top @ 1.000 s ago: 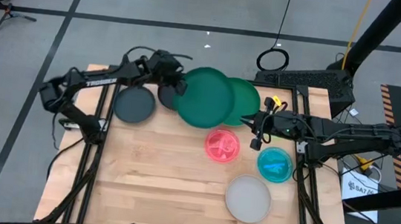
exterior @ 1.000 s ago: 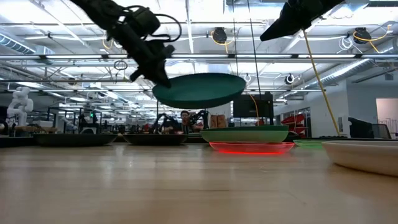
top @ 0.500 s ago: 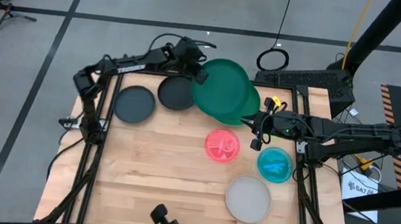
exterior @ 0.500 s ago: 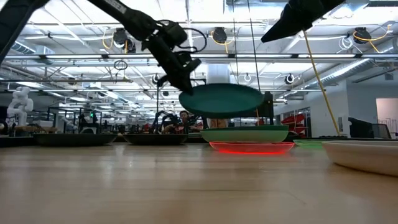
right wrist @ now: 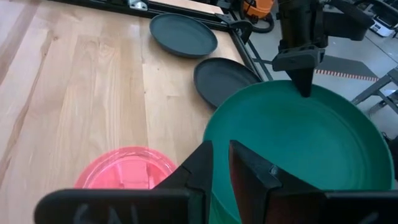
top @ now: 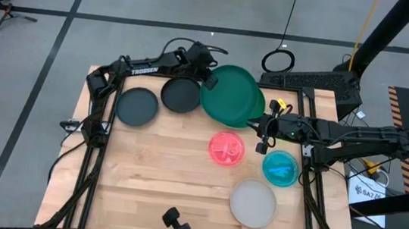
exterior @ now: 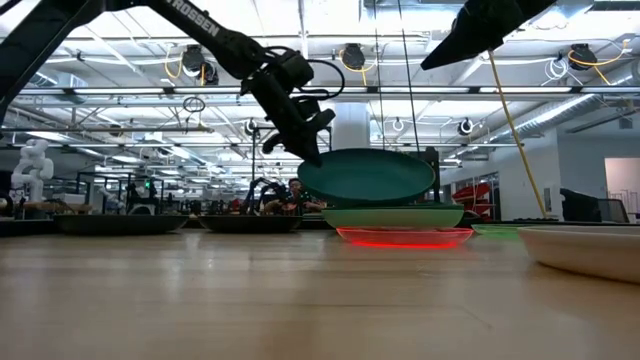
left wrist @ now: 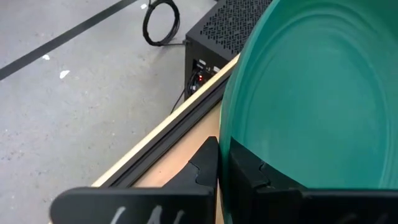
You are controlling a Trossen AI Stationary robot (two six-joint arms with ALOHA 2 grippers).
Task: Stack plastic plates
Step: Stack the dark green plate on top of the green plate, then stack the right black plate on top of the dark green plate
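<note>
My left gripper is shut on a large dark green plate at the table's far side. That plate hangs close above a second green plate, which rests on the table; in the low view the held plate sits just over the lower plate. My right gripper hovers beside both plates, near their right edge. Its fingers stand a narrow gap apart with nothing between them. Two black plates lie to the left. My left gripper pinches the dark green plate's rim on the side toward the table's left edge, one finger on the plate's inner face and one on its outer face. The fingers slant down from the left. The plate hangs nearly level, off the table.
A pink plate, a blue plate and a frosted white plate lie on the right half of the wooden table. A black box and cables sit beyond the far right edge. The near left of the table is bare wood.
My left gripper has carried the dark green plate toward the table's right edge and lowered it. The plate was just right of the black plates and is now close above the second green plate, still nearly level.
</note>
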